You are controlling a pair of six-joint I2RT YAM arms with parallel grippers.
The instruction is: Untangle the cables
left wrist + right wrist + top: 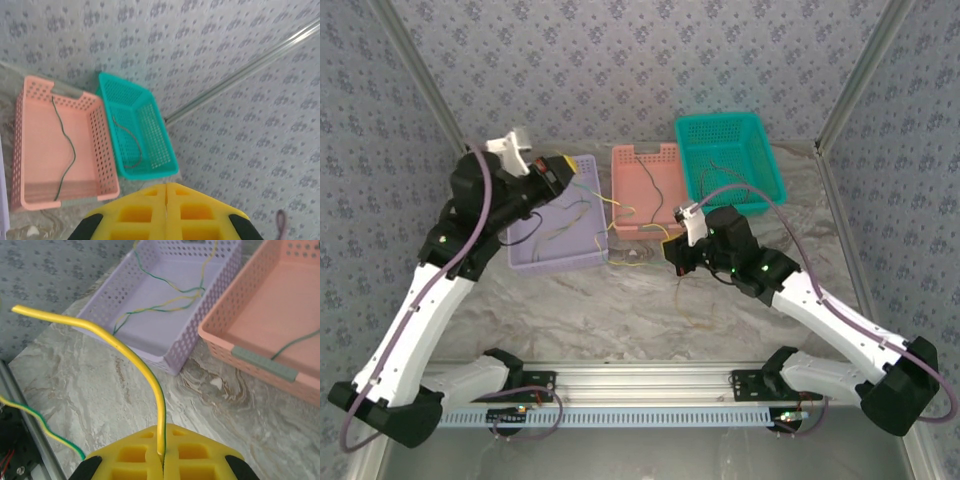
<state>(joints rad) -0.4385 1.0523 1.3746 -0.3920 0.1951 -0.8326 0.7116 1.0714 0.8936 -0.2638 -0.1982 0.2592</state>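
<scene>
My right gripper (162, 428) is shut on a yellow-green cable (129, 351) that arches up and to the left above the marble table. In the top view the right gripper (671, 250) hovers just in front of the pink basket (620, 200). Several yellow and green cables (167, 302) lie tangled in the purple basket (180, 347). One dark green cable (67, 145) lies in the pink basket (105, 150), and a thin one (131, 142) in the teal basket (150, 172). My left gripper (166, 187) is shut, with nothing showing between its fingers; it hangs over the purple basket's far right corner (563, 172).
The three baskets stand side by side at the back: purple (535, 262), pink, teal (775, 190). Another yellow-green strand (40, 422) hangs at the near left of the right wrist view. Bare marble table (620, 310) lies between the baskets and the arm bases. Patterned walls close in the sides.
</scene>
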